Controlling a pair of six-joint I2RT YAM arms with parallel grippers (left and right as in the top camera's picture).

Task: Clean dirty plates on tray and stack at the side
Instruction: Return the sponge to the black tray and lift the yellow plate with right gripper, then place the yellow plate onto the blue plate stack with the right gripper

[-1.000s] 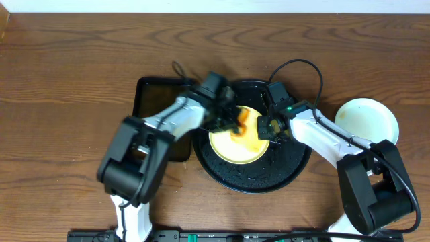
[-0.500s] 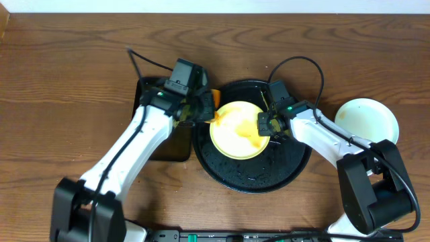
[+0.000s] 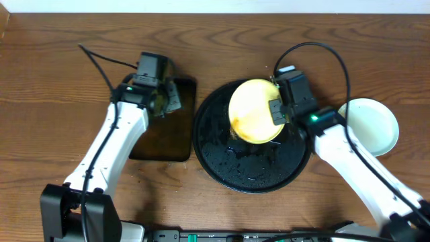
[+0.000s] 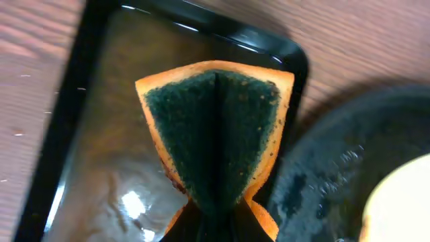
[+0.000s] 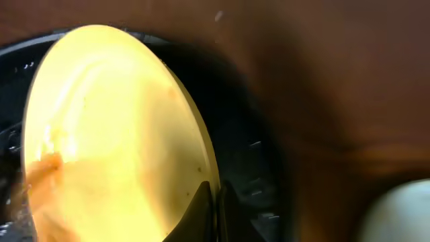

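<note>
The pale yellow plate (image 3: 253, 111) is lifted above the round black tray (image 3: 228, 158) at its far side; it fills the left half of the right wrist view (image 5: 114, 134), with a faint orange smear at its left. My right gripper (image 3: 277, 112) is shut on the plate's right rim (image 5: 213, 195). My left gripper (image 3: 164, 101) is shut on a folded orange sponge with a dark green face (image 4: 215, 128), held over the rectangular black tray (image 3: 158, 144). A pale plate stack (image 3: 368, 126) sits on the table at the right.
The rectangular black tray (image 4: 74, 114) lies just left of the round tray (image 4: 336, 168), nearly touching it. The round tray's surface is wet with droplets. Cables arc above both arms. The table's far edge runs along the top of the overhead view.
My left gripper has carried the sponge left, off the yellow plate and over the rectangular tray. My right gripper has lifted the yellow plate up and toward the far side of the round tray.
</note>
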